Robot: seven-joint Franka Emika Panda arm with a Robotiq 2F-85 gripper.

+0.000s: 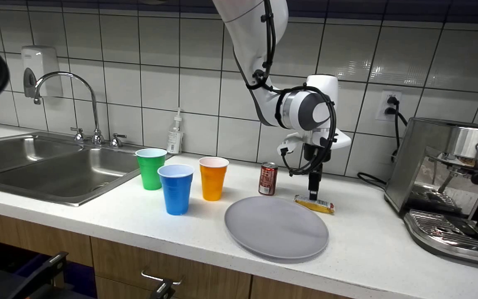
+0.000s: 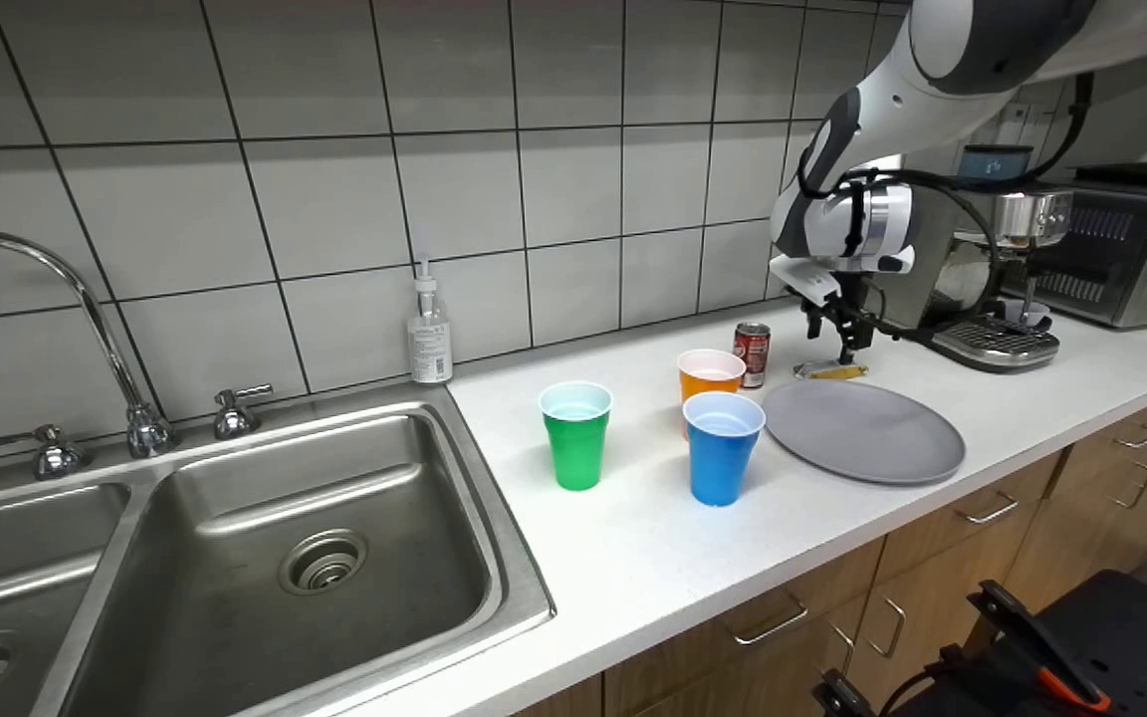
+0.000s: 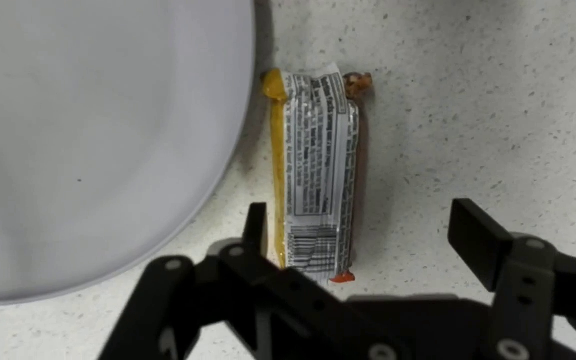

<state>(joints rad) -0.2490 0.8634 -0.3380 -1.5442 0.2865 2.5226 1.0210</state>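
A wrapped snack bar (image 3: 318, 160) with a yellow side and a printed white back lies on the counter; it also shows in both exterior views (image 1: 324, 207) (image 2: 840, 372). My gripper (image 3: 360, 220) is open and points down at one end of the bar. One finger is between the bar and the grey plate, close to the bar's yellow side; the other is well apart on the far side. It holds nothing. The grey plate (image 3: 93, 125) lies right beside the bar, seen also in both exterior views (image 1: 276, 228) (image 2: 862, 433). A red can (image 1: 268, 179) stands upright nearby.
Blue (image 1: 176, 191), orange (image 1: 213, 182) and green (image 1: 151, 172) cups stand upright between plate and sink (image 1: 73, 199). A pump bottle (image 1: 175, 137) stands by the tiled wall. A steel espresso machine (image 1: 413, 162) is beyond the bar, with an oven (image 2: 1111, 249) behind it.
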